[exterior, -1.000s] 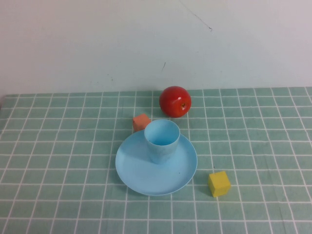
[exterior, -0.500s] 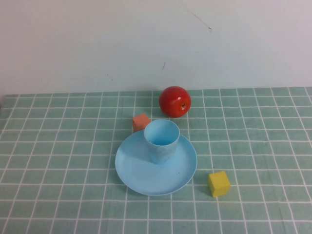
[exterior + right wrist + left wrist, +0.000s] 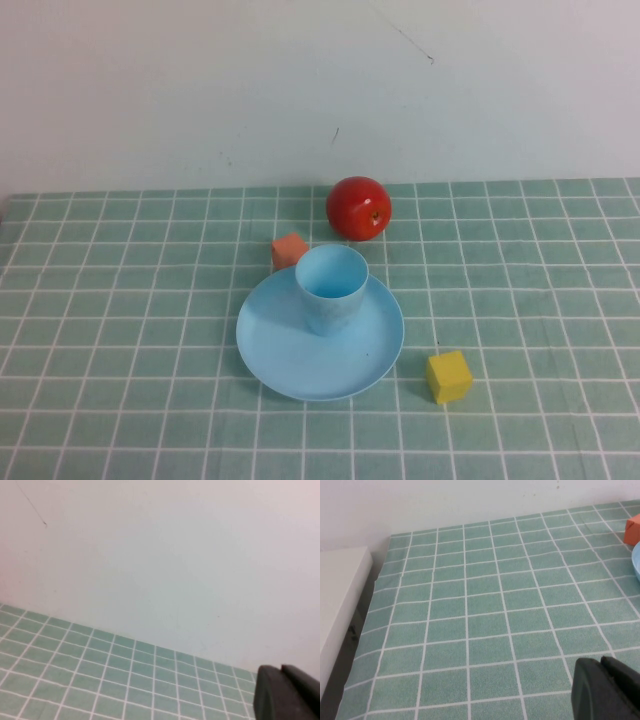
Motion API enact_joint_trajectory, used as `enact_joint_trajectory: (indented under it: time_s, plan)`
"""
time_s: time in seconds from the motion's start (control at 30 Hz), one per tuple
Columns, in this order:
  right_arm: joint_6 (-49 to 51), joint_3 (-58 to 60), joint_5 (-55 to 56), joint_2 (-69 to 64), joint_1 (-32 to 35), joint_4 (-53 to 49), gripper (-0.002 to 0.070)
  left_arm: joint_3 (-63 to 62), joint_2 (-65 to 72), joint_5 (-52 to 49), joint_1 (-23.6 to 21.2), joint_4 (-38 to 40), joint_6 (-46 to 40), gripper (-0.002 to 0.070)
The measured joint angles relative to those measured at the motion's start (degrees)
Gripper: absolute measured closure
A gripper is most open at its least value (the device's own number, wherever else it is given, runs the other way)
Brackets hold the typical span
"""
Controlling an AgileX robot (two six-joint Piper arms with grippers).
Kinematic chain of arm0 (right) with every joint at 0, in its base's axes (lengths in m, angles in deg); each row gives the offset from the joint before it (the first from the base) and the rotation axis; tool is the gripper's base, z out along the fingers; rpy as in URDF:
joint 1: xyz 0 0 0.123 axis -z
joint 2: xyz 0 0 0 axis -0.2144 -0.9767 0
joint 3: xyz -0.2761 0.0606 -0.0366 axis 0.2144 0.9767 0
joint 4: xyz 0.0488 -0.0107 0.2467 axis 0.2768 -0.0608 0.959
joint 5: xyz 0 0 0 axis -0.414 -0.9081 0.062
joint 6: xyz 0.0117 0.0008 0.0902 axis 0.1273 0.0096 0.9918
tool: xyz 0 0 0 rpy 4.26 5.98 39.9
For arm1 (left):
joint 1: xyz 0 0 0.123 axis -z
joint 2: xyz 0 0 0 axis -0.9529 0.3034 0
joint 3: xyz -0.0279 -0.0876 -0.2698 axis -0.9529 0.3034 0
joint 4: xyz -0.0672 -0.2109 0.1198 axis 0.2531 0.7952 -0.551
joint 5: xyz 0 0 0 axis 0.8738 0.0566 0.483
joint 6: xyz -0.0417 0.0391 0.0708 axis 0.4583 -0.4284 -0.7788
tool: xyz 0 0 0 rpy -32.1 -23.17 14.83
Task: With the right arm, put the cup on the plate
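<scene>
From my station I see the cup standing upright on the plate, toward the plate's far side, its open mouth facing up. The plate lies flat on the table, which is covered in a green cloth with a white grid. An orange cube sits just beyond the plate's far-left rim; whether it touches the rim I cannot tell. A red apple rests further back, near the white wall. A yellow cube lies near the plate's right edge, apart from it.

Neither arm appears in my high view. The right gripper shows only at the corner of its own wrist view, facing the wall and the far table edge; its fingers are closed on nothing. The left gripper shows at the corner of its wrist view, above bare cloth on the left part of the table; its fingers look pressed together, holding nothing.
</scene>
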Motion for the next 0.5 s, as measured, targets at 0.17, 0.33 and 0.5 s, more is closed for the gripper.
enact_joint_trajectory:
  time_s: [0.17, 0.33, 0.5]
  plan:
    - [0.0, 1.3, 1.0, 0.2, 2.9, -1.6, 0.0673, 0.0, 0.0, 0.0, 0.0, 0.0, 0.0, 0.0678]
    - [0.2, 9.2, 4.6, 0.2, 4.6, -1.7, 0.0673, 0.0, 0.0, 0.0, 0.0, 0.0, 0.0, 0.0678]
    - [0.3, 18.7, 7.3, 0.2, 4.6, -1.7, 0.0673, 0.0, 0.0, 0.0, 0.0, 0.0, 0.0, 0.0678]
